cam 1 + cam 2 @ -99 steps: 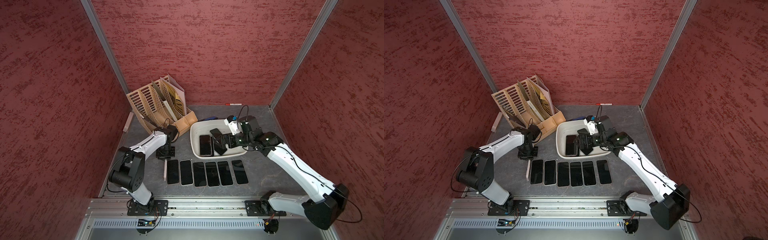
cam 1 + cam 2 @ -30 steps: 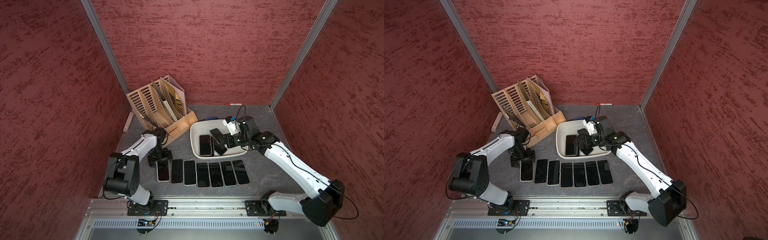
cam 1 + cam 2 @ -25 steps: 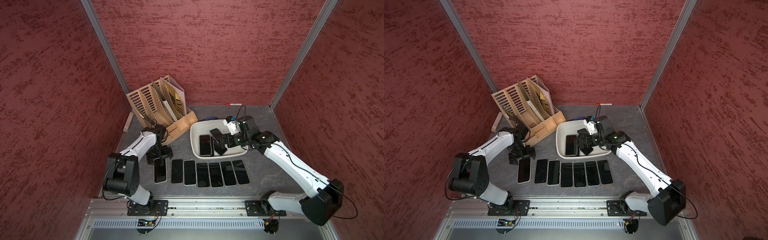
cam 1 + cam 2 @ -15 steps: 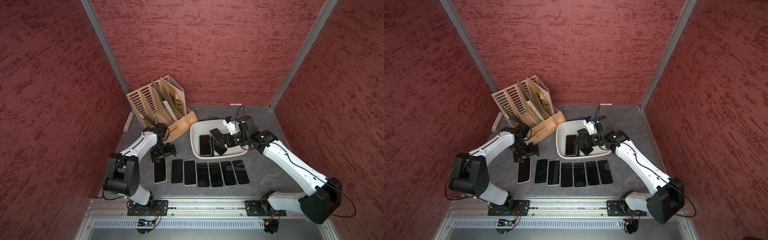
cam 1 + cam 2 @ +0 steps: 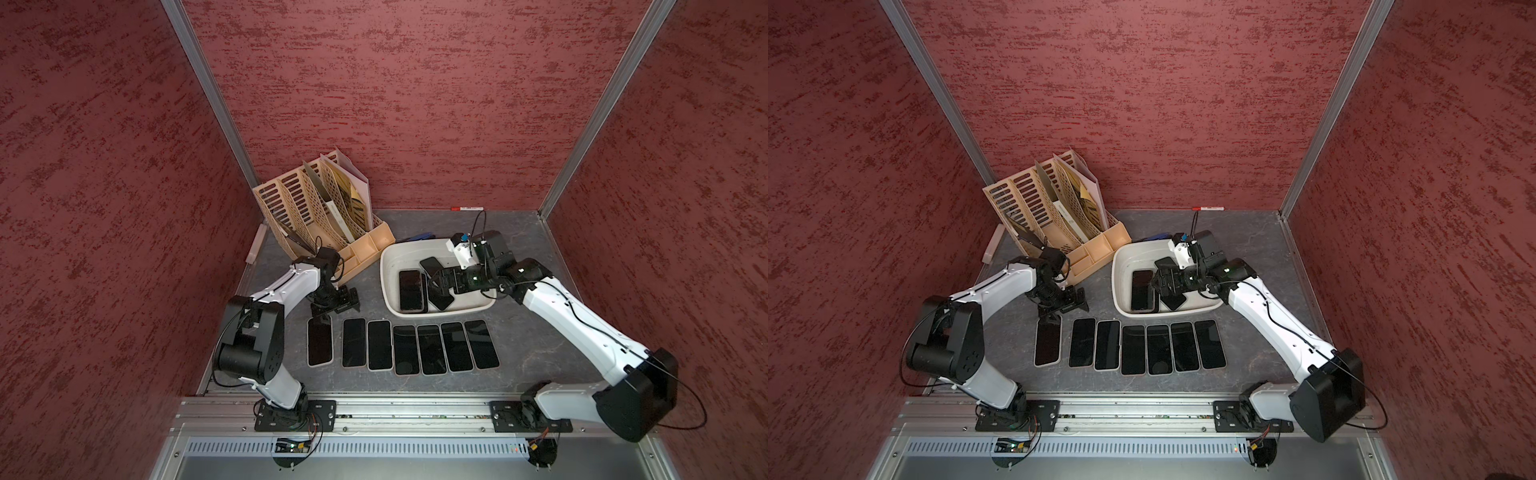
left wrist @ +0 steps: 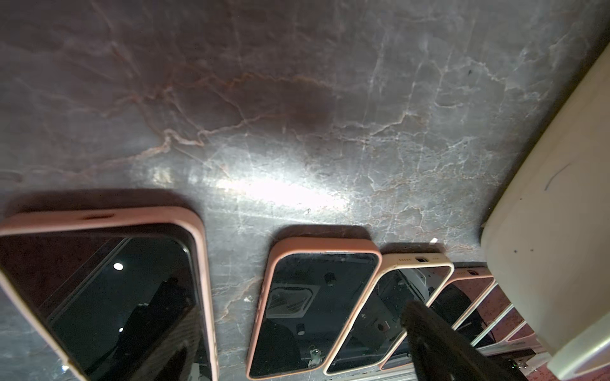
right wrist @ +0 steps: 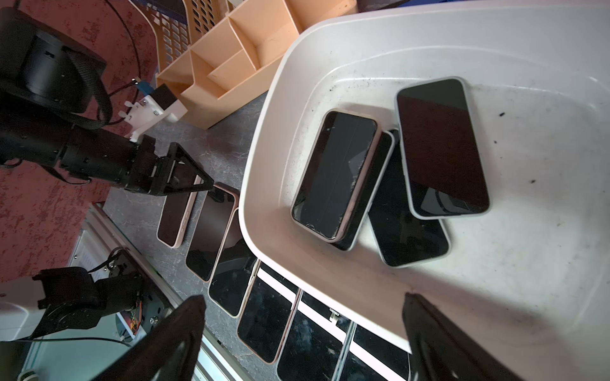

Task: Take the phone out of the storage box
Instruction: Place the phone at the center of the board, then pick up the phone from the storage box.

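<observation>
My right hand (image 5: 437,286) hovers over the storage box (image 5: 386,270), spread wide and gripping nothing, well above the phones (image 7: 335,174) piled inside. The box sits at 1 o'clock on the counter (image 5: 523,332). My left hand (image 5: 336,306), also spread and empty, hangs at 9 o'clock of the box, by the 9 o'clock end of the row (image 5: 430,349) of phones laid at the box's 6 o'clock.
</observation>
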Controlling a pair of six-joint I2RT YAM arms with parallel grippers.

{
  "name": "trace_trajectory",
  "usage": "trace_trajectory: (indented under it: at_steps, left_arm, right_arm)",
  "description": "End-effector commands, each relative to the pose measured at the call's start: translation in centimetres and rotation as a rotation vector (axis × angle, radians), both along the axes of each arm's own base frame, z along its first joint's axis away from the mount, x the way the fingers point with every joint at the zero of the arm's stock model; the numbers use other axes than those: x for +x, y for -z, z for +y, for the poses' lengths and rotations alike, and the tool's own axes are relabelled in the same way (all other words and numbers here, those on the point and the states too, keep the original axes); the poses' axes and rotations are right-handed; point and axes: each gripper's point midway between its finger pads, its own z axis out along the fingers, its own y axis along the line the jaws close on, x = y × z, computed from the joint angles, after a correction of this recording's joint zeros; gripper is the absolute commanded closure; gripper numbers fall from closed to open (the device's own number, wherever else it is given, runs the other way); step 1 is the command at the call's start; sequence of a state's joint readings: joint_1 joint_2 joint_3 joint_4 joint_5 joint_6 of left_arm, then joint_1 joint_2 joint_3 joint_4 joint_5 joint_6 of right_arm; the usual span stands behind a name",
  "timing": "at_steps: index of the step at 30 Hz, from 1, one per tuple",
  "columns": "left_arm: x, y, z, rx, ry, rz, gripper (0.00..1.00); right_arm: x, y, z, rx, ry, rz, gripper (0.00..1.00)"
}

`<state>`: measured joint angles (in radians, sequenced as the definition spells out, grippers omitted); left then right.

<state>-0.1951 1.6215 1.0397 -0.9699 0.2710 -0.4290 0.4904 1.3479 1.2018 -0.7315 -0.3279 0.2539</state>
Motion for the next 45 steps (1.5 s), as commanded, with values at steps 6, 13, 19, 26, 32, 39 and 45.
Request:
trace_trajectory:
  at_steps: [6,13,19,26,32,39,45]
  left_arm:
    - [0.6,0.0,0.2,-0.015,-0.033,-0.041,0.0]
    - [0.0,-1.2,0.7,-0.015,-0.054,-0.07,0.0]
    - [1.4,-4.2,-2.3,-0.205,-0.069,-0.213,0.0]
    - [2.6,-10.3,-5.5,-0.472,-0.06,-0.445,0.0]
    - [2.8,-13.4,-7.0,-0.651,-0.075,-0.569,0.0]
    - [2.3,-14.4,-7.8,-0.723,-0.042,-0.576,0.0]
    - [2.0,-14.1,-7.8,-0.719,-0.036,-0.562,0.0]
  right_arm:
    - [2.0,-0.4,-0.1,-0.011,0.051,-0.012,0.02]
    - [4.1,5.6,-1.1,-0.22,0.055,0.109,0.02]
    - [7.5,10.0,-2.7,-0.41,0.003,0.114,0.02]
    - [10.7,11.1,-3.3,-0.396,-0.106,0.104,0.02]
    - [11.1,12.6,-2.5,-0.382,-0.261,0.135,0.02]
    - [11.5,14.4,-3.6,-0.433,-0.34,0.137,0.02]
    - [11.7,16.0,-4.2,-0.445,-0.357,0.166,0.02]
